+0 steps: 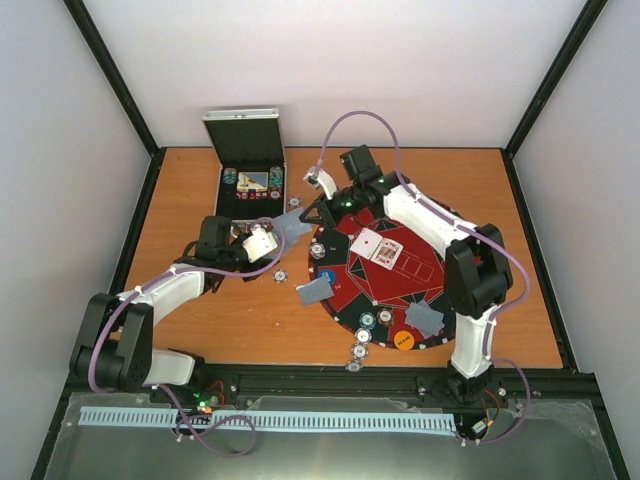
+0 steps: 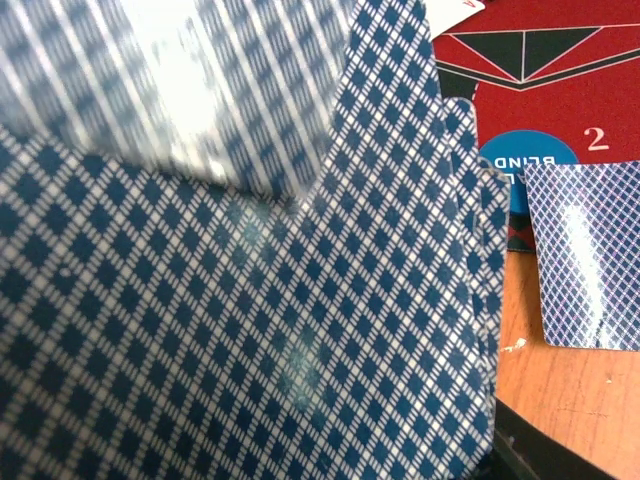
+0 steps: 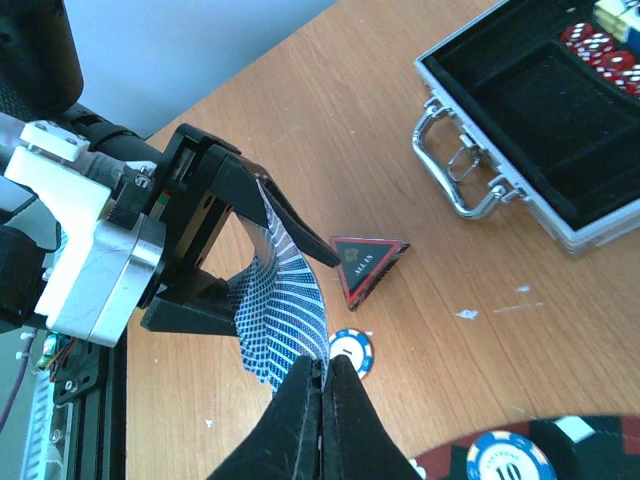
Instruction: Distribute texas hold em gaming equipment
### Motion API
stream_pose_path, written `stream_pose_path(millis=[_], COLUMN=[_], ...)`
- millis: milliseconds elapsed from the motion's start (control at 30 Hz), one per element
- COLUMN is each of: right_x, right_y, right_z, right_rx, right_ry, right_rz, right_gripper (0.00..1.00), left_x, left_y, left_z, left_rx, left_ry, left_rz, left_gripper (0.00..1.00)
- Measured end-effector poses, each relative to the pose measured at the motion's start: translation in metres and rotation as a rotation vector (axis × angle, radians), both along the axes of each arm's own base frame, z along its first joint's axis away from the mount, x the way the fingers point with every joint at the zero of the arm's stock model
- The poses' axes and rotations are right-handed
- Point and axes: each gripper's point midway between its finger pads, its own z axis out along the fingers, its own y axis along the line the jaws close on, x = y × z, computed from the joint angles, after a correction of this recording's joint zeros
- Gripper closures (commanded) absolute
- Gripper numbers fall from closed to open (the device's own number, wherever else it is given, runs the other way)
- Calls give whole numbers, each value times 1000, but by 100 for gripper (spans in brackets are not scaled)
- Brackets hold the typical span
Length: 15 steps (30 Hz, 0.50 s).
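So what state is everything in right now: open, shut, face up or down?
Case: open, lid up.
Left gripper: closed on blue-backed cards.
Right gripper: shut on the same cards' edge; they bend.
Centre cards: face up.
Grey card lying flat: face down.

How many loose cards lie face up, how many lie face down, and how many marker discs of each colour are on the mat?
Face-up cards: 2
Face-down cards: 2
Orange marker discs: 1
Blue marker discs: 1
Total: 6
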Motion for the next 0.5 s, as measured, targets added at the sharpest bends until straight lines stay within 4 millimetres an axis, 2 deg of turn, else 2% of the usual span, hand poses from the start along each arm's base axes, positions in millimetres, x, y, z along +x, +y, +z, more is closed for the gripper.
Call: stream_pose_path(millis=[167, 267, 400, 500], right_x=[13, 30, 50, 53], right_y=[-26, -56, -115, -167], right_z=[19, 41, 62, 57], right_rx=[13, -22, -210, -432], right_ry=[-18, -93, -277, -396], right_rz=[-67, -182, -432, -600], right_gripper=[97, 97, 97, 97], left_x=[-1, -2, -2, -4], left_y=[0, 0, 1, 1], left_z=[-2, -2, -2, -4], left_rx=[1, 1, 1, 1], left_ry=[5, 6, 5, 9], left_rz=[0, 1, 1, 2], left_gripper=[47, 47, 47, 47])
